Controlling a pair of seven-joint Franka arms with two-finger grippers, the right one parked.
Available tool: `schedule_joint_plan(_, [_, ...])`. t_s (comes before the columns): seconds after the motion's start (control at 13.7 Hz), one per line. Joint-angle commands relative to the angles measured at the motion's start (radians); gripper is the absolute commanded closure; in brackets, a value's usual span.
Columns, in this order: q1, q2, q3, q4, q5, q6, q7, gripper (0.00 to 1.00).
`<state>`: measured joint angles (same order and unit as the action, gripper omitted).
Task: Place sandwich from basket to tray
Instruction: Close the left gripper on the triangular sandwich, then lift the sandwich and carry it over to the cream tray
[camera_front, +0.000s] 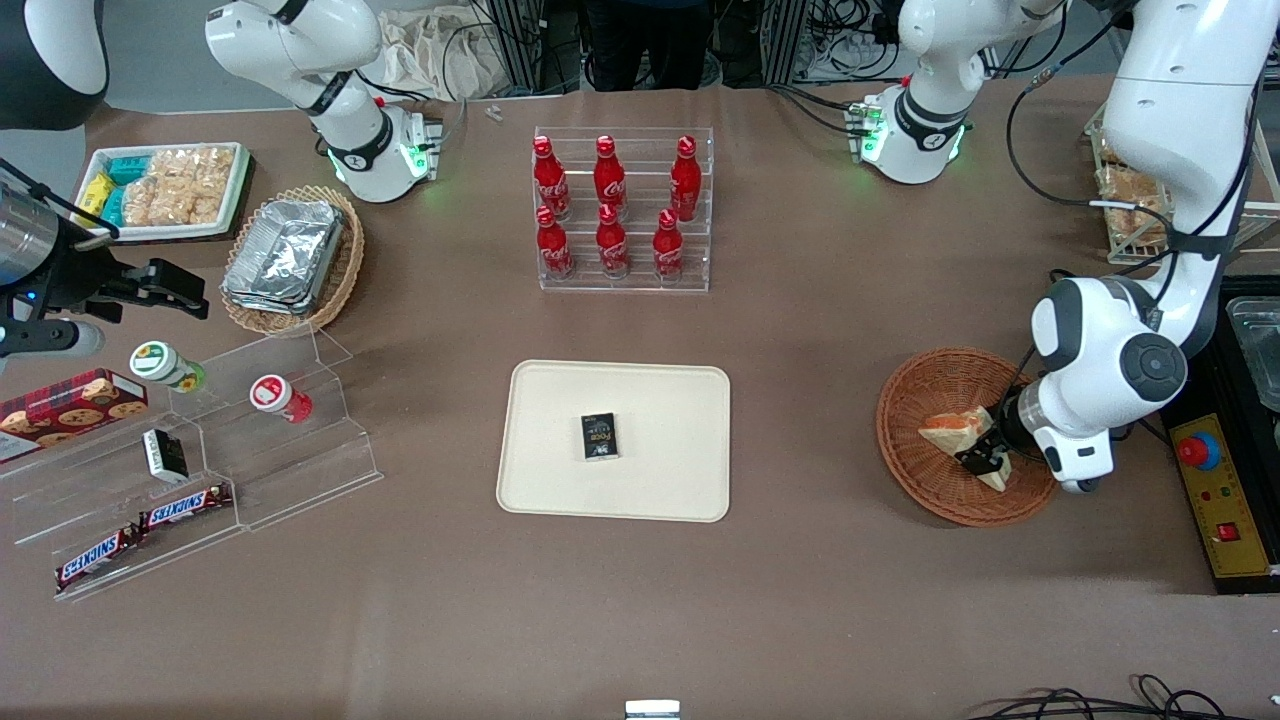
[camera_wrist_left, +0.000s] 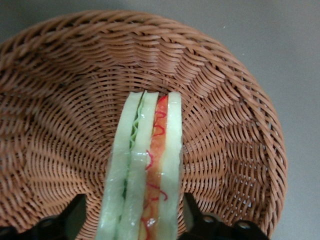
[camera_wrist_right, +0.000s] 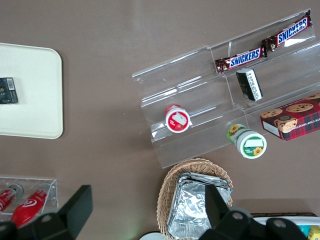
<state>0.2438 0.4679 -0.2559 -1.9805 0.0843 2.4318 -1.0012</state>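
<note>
The sandwich (camera_front: 955, 430) is a wedge of white bread with orange and green filling. It stands on edge in the round reddish-brown basket (camera_front: 925, 395), toward the working arm's end of the table. In the left wrist view the sandwich (camera_wrist_left: 150, 165) runs between my gripper's two black fingers (camera_wrist_left: 75, 217), over the basket's weave (camera_wrist_left: 60, 110). My gripper (camera_front: 985, 460) (camera_wrist_left: 135, 212) is low in the basket and open around the sandwich; one finger is close against the bread, the other stands a little apart. The cream tray (camera_front: 560, 400) lies at the table's middle.
A small black box (camera_front: 599, 437) lies on the tray. A clear rack of red bottles (camera_front: 622, 210) stands farther from the front camera than the tray. A control box with a red button (camera_front: 1215, 500) lies beside the basket. Clear shelves with snacks (camera_front: 200, 470) stand toward the parked arm's end.
</note>
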Motion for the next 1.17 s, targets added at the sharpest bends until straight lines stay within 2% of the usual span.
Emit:
schedule_joint_plan(0.0, [-0.001, 0.012, -0.005, 0.018, 0.020, 0.015, -0.040, 1.00])
schedule_joint_plan(0.15, [-0.007, -0.020, -0.014, 0.070, 0.020, -0.038, -0.051, 1.00])
schedule_joint_plan(0.37, [-0.066, -0.089, -0.032, 0.191, 0.017, -0.280, 0.044, 1.00])
schedule_joint_plan(0.66, [-0.158, -0.069, -0.112, 0.515, 0.017, -0.655, 0.085, 1.00])
schedule_joint_plan(0.88, [-0.308, -0.037, -0.117, 0.610, 0.012, -0.663, 0.318, 1.00])
schedule_joint_plan(1.1, [-0.463, 0.093, -0.115, 0.684, 0.024, -0.662, 0.322, 1.00])
